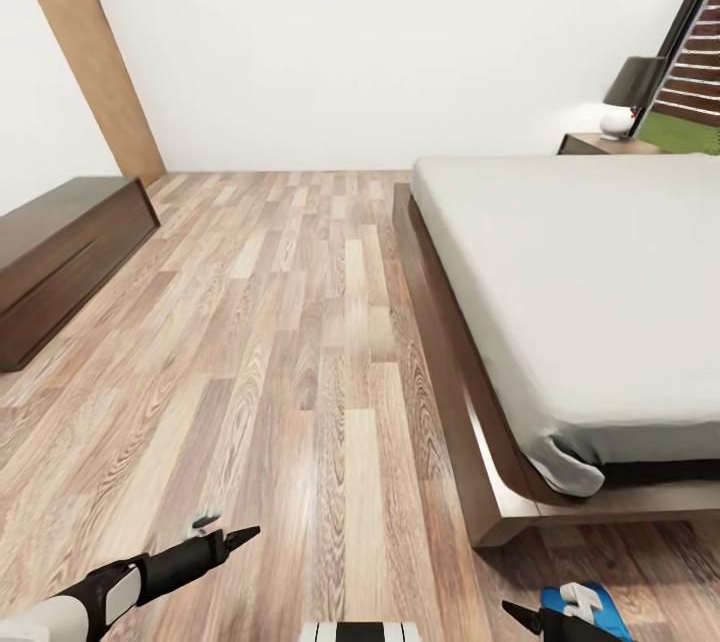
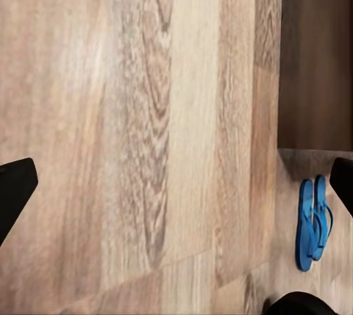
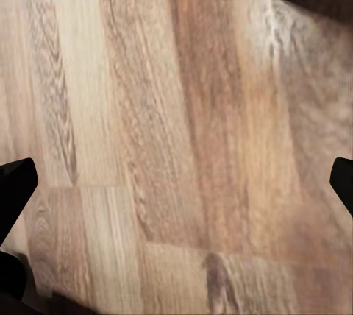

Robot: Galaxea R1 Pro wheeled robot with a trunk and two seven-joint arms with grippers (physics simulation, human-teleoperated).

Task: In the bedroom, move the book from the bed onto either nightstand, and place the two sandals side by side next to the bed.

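The sandals lie side by side, touching, on the floor near the corner of the bed; the book cannot be seen on the visible mattress. Both sets of jaws are released and empty, left gripper and right gripper over bare floor. Judged light, thin and flexible, each sandal is best gripped across its sole edge; no containers are present.
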